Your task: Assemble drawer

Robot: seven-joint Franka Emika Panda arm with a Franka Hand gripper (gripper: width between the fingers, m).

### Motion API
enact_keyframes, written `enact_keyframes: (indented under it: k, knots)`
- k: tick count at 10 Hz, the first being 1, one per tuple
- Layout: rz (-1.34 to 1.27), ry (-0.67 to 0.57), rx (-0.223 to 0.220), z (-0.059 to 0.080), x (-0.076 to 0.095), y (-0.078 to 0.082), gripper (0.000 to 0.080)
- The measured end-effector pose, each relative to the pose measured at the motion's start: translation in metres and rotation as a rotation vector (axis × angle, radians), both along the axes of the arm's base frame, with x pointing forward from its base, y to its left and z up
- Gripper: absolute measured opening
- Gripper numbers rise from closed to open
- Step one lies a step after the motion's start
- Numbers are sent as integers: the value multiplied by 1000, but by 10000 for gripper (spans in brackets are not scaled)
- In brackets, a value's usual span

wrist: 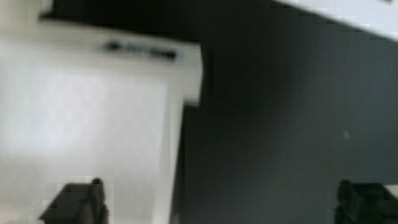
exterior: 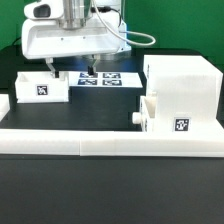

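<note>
The large white hollow casing [exterior: 185, 85] stands at the exterior view's right, with a tag on its front. A small knobbed tray [exterior: 152, 112] sits partly inside its lower opening, knob pointing left. A second small tray [exterior: 42, 87], tagged, lies on the table at the left. My gripper [exterior: 72, 68] hangs open and empty just above the table, beside that left tray and in front of the marker board's left end. In the blurred wrist view the left tray [wrist: 89, 120] fills one side. My gripper [wrist: 219, 205] is spread wide there, one fingertip [wrist: 75, 203] over the tray's edge.
The marker board [exterior: 100, 77] lies at the back middle. A long low white rail [exterior: 110, 140] runs across the front and up the left side. The black table [exterior: 100, 100] shows between the left tray and the casing.
</note>
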State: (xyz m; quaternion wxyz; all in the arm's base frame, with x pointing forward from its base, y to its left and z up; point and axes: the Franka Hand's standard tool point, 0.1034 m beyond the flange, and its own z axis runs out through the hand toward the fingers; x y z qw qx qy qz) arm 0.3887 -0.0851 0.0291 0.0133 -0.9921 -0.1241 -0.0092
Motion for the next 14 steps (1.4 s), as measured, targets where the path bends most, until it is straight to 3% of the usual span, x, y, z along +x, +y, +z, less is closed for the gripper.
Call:
enact_keyframes:
  k: [4, 8, 9, 10, 11, 12, 13, 14]
  knots:
    - [-35, 49, 14, -21, -18, -10, 648]
    - [-29, 53, 16, -24, -16, -7, 601]
    - [-28, 54, 16, -25, -17, -7, 427]
    - [-25, 52, 15, -25, -17, -6, 427]
    - [-25, 52, 15, -25, -17, -6, 245]
    - [-25, 52, 15, -25, -17, -6, 112]
    - [-23, 49, 14, -24, -16, -6, 112]
    - [-23, 47, 13, -24, -15, -6, 43]
